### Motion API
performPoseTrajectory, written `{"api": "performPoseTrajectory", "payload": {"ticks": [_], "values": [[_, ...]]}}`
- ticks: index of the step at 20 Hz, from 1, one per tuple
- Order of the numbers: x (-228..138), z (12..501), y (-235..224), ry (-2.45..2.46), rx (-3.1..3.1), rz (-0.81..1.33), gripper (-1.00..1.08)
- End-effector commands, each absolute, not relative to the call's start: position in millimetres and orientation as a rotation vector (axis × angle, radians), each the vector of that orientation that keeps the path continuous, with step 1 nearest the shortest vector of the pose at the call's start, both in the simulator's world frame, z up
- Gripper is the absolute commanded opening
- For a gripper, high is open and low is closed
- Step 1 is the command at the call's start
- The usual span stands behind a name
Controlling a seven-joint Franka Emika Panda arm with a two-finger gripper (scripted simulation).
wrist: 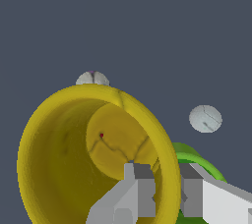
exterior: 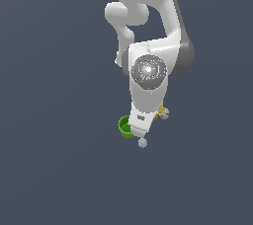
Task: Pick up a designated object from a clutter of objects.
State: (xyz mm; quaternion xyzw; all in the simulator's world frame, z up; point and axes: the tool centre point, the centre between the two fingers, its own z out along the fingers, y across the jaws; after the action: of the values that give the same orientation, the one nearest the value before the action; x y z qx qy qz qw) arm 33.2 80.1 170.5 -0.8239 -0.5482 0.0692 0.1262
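yellow cup (wrist: 74, 164) likely light, rigid, thin-walled; gripper (wrist: 156, 191) fingers straddle rim wall beside green cup (wrist: 197, 161); contact unclear, cannot tell if clamped.

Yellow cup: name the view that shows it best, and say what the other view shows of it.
The wrist view. There the yellow cup fills the lower left of the frame, with its open mouth, inner wall and bottom visible and one finger on each side of its rim. In the exterior view only a yellow sliver shows beside the arm, which hides the rest.
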Motion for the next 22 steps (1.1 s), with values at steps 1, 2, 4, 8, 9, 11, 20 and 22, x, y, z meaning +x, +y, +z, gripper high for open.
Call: {"api": "performPoseTrajectory", "payload": {"ticks": [1,2,4,8,9,11,20,22], "values": [[22,193,71,-1.596,-2.401,0.198,-1.00],[18,201,67,-1.596,-2.401,0.198,-1.00],[9,219,59,-1.596,-2.401,0.198,-1.00],[-10,255,43,-1.596,-2.400,0.197,-1.00],[-15,265,39,-1.596,-2.400,0.197,-1.00],[-25,285,31,-1.596,-2.399,0.197,-1.00],[-63,362,-3,-1.596,-2.398,0.196,-1.00],[-69,375,-9,-1.596,-2.398,0.196,-1.00]]}}
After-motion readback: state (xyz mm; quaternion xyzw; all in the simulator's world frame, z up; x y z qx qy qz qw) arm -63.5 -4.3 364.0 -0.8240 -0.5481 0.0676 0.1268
